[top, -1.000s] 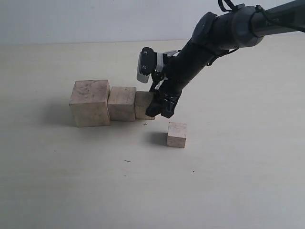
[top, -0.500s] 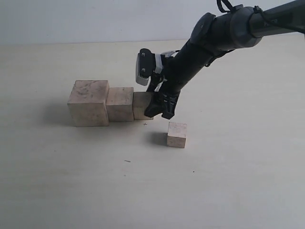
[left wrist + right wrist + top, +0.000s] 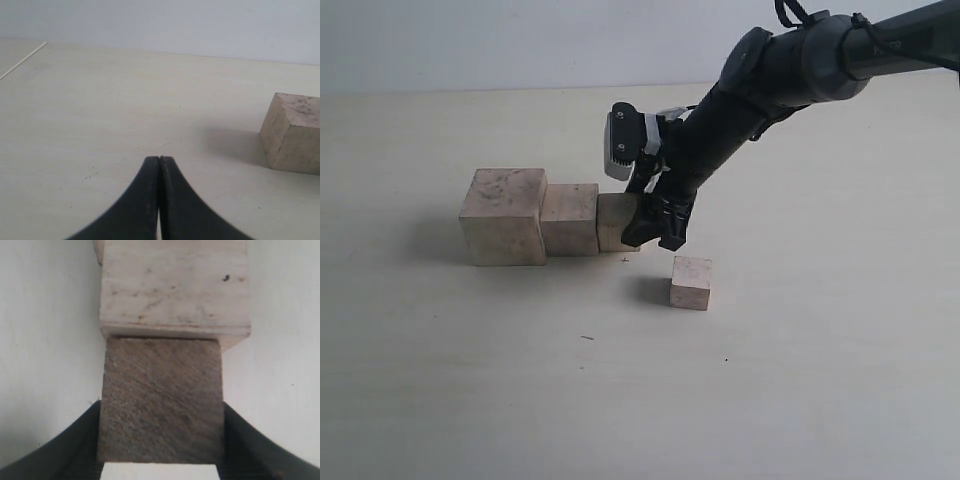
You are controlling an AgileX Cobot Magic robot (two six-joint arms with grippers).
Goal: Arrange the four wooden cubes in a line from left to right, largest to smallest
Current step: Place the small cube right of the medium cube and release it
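Left jaws pressed together above the desk (image 3: 100, 100). Three cubes stand in a touching row left of centre, in order: largest cube (image 3: 503, 215), second cube (image 3: 570, 218), third cube (image 3: 614, 220). Right jaws, on the right arm (image 3: 770, 80), pinch the third cube by two opposite sides. Smallest cube (image 3: 691, 282) stands alone on the desk, right of the row and nearer the camera.
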